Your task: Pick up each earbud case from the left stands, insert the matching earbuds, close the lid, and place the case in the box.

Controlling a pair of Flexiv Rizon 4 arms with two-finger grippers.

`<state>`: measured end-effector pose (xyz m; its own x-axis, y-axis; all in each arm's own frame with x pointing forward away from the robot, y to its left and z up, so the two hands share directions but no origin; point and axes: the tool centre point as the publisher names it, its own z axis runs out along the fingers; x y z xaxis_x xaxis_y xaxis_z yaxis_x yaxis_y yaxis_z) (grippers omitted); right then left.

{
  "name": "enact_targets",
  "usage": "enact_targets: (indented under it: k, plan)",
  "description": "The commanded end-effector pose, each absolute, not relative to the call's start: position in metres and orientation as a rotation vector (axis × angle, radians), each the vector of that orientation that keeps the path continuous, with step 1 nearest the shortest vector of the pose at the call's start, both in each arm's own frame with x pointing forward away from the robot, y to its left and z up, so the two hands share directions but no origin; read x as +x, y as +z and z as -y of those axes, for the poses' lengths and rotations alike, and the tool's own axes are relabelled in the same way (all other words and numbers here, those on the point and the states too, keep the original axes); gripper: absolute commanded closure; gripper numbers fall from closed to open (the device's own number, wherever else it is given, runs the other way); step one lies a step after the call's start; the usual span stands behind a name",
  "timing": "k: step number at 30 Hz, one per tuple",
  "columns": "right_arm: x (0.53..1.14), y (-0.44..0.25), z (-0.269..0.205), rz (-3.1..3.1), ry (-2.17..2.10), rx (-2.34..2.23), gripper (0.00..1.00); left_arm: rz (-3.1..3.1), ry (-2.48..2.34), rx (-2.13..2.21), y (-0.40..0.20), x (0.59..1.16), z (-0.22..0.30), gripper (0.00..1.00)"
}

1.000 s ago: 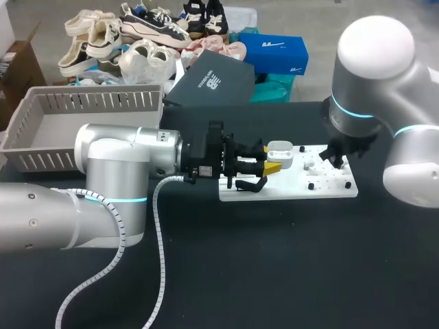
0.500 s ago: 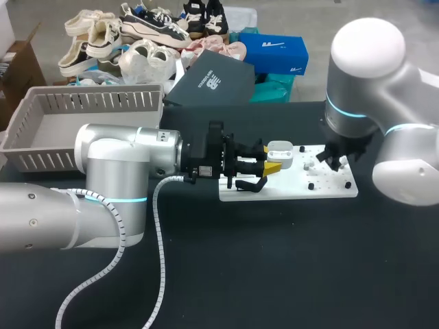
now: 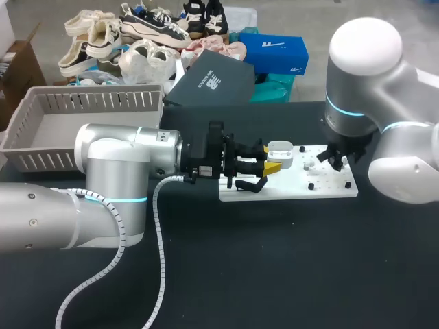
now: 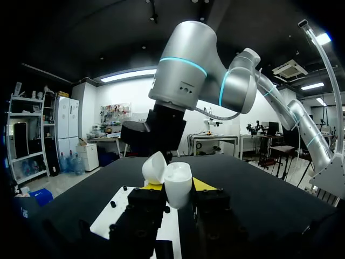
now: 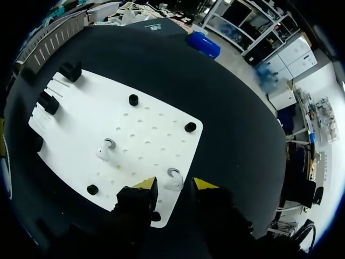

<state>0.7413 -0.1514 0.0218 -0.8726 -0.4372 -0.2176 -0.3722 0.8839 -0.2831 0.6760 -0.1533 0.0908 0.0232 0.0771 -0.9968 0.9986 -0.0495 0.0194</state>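
My left gripper (image 3: 269, 166) is shut on a white earbud case (image 3: 280, 154) whose lid stands open, held just above the left end of the white board (image 3: 295, 188). In the left wrist view the case (image 4: 178, 183) sits upright between the yellow tips of that gripper (image 4: 177, 190), with my right arm right behind it. My right gripper (image 5: 174, 186) hangs over the board's right part (image 5: 151, 118), fingers apart around a small white earbud (image 5: 173, 178) that lies on the board. A second earbud (image 5: 106, 145) lies further along the board.
A grey slatted basket (image 3: 82, 103) stands at the table's back left. Black stands (image 5: 70, 71) and small black pegs (image 5: 190, 127) rise from the board. The dark tabletop (image 3: 274, 260) stretches in front of the board.
My right arm has shifted slightly to the left over the board's right end. The left arm and the case have not moved.
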Motion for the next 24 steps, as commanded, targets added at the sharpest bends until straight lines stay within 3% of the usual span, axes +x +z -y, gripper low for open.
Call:
enact_targets:
  k: [1, 16, 24]
  plan:
    - [0.7419, 0.0204, 0.1509, -2.778, -0.339, -0.606, 0.63, -1.226, -1.189, 1.309, 0.0904, 0.6749, 0.1532, 1.0]
    - [0.743, 0.0186, 0.1491, -2.779, -0.333, -0.611, 0.79, -1.226, -1.189, 1.309, 0.0904, 0.6749, 0.1532, 1.0]
    - [0.7434, 0.0193, 0.1484, -2.778, -0.334, -0.616, 1.0, -1.226, -1.189, 1.309, 0.0904, 0.6749, 0.1532, 1.0]
